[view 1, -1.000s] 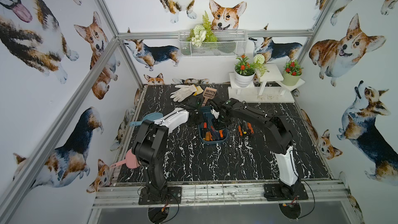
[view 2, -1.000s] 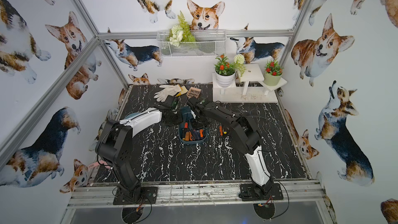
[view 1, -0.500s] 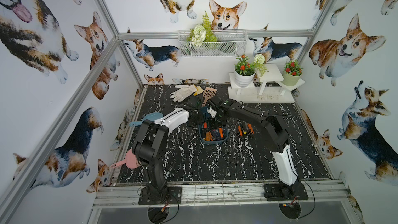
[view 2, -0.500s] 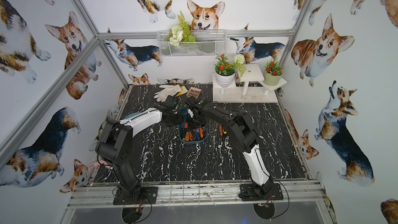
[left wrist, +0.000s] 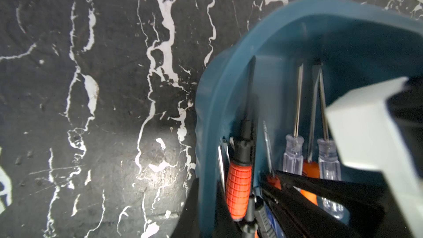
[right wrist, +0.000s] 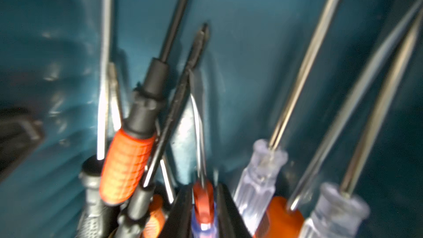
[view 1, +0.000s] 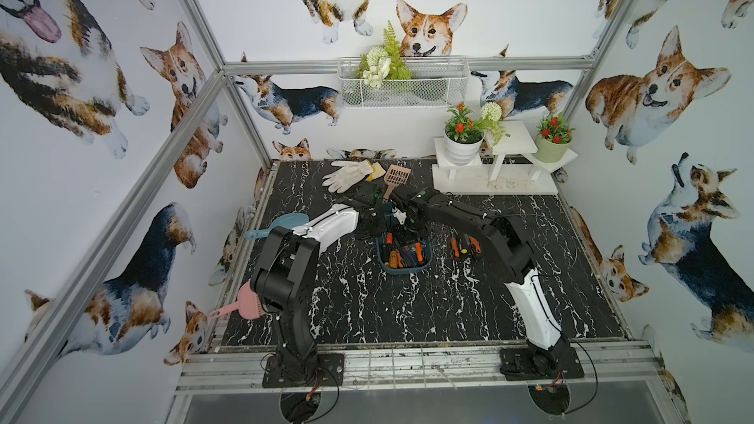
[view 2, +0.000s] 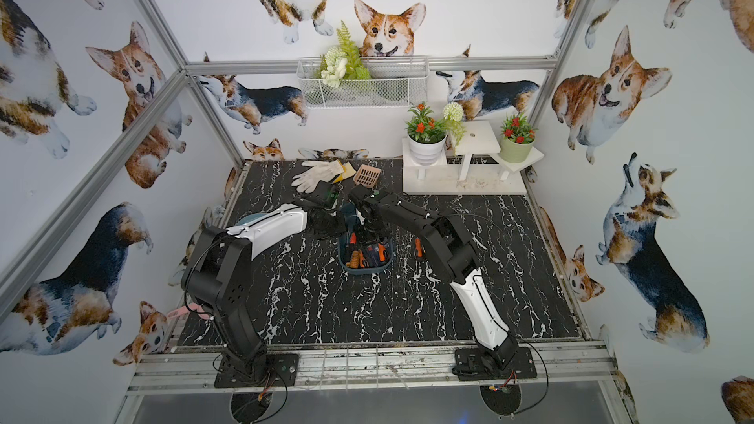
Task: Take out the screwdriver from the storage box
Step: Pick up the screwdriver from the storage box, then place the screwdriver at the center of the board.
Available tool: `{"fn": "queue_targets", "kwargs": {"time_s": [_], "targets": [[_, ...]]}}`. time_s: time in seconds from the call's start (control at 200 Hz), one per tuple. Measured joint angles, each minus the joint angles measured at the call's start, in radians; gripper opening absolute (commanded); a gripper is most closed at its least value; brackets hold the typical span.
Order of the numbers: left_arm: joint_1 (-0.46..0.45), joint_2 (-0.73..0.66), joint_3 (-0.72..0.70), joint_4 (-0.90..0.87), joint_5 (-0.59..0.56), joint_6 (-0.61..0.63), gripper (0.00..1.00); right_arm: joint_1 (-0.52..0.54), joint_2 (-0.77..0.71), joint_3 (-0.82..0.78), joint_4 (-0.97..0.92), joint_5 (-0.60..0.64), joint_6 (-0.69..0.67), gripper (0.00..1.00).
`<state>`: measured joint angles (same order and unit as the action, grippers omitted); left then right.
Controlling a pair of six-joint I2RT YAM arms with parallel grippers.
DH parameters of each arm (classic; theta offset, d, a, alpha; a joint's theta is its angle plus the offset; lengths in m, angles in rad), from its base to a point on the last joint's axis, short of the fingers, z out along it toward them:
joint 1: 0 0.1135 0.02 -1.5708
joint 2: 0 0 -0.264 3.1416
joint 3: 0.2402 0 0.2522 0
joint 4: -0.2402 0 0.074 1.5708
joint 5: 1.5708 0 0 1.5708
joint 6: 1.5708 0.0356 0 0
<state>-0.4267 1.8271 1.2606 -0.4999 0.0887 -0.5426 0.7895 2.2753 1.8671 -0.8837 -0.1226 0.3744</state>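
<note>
Right tool [right wrist: 202,191] nipped almost shut on small red-and-blue-handled flat-blade screwdriver [right wrist: 203,201], fingers [right wrist: 229,216] either side of red collar. Screwdriver lies inside dark teal-blue plastic storage box [left wrist: 215,92], packed among clear- and orange-handled drivers [right wrist: 261,175]; long axis runs along box, blade pointing away from tool toward end wall. Left tool [left wrist: 207,218] closed, seemingly pinching box rim. Right arm has it; way out likely straight up, handle first.
</note>
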Motion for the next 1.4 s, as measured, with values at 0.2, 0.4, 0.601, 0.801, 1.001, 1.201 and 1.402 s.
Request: {"fn": "queue_targets", "kwargs": {"time_s": [0.2,0.4,0.601,0.801,1.001,1.201,1.402], "targets": [[0.0,0.0,0.002,0.0,0.0,0.0,0.0,0.0,-0.006,0.0,-0.019,0.016,0.0,0.06],[0.0,0.004,0.01,0.004,-0.001,0.0,0.0,-0.001,-0.068,-0.017,-0.019,0.044,-0.001,0.0],[0.001,0.005,0.013,0.004,-0.006,0.0,0.0,-0.014,-0.14,-0.065,0.002,0.043,0.019,0.0],[0.001,0.005,0.013,0.004,-0.006,0.0,0.0,-0.039,-0.196,-0.106,0.025,0.043,0.046,0.0],[0.0,0.005,0.011,0.004,-0.006,0.0,0.0,-0.063,-0.261,-0.147,0.05,0.036,0.067,0.0],[0.0,0.006,0.006,0.006,-0.006,0.0,0.0,-0.12,-0.352,-0.19,0.063,0.039,0.074,0.0],[0.0,0.006,0.001,0.012,-0.005,0.0,0.0,-0.194,-0.439,-0.249,0.061,0.048,0.073,0.0]]}}
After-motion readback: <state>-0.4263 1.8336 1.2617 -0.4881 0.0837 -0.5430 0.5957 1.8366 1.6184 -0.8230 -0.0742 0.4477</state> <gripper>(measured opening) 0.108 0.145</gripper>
